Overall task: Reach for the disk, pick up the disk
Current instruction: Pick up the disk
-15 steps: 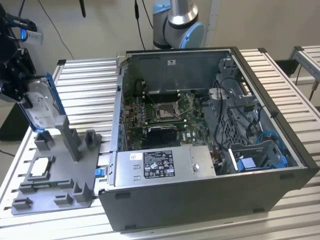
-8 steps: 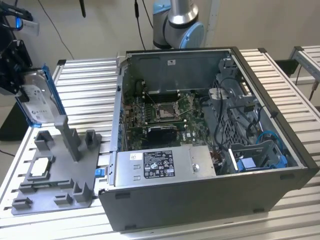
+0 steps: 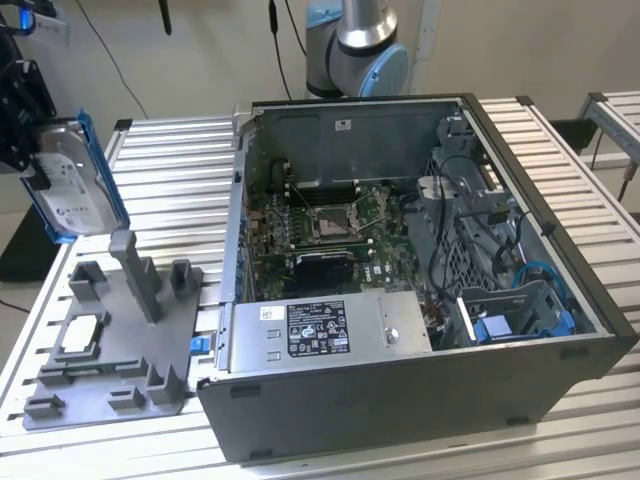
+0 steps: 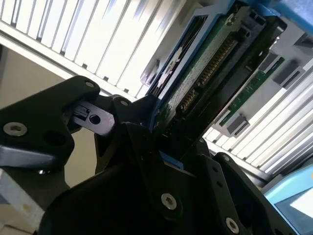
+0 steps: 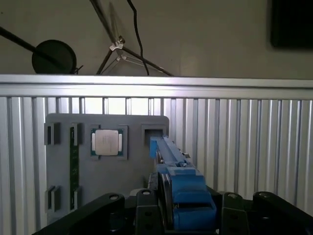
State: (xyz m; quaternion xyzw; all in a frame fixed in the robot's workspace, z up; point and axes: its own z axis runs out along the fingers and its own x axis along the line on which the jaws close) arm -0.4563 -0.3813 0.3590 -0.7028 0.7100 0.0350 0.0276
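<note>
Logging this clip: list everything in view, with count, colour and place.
disk: one, silver-grey in a blue frame, held up at the exterior view's left
chip: one, silver-white, lying on the fixture
fixture: one, grey, on the table beside the case
computer case: one, dark grey, open, mid-table
motherboard: one, green, inside the case
table: one, silver slats, under everything
arm: one, silver and light blue, behind the case
gripper: one, black, shut on the disk

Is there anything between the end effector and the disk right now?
Nothing visible. The end effector is closed on the disk at its blue-framed edge, holding it on edge in the air, clear of the grey fixture tray.
</note>
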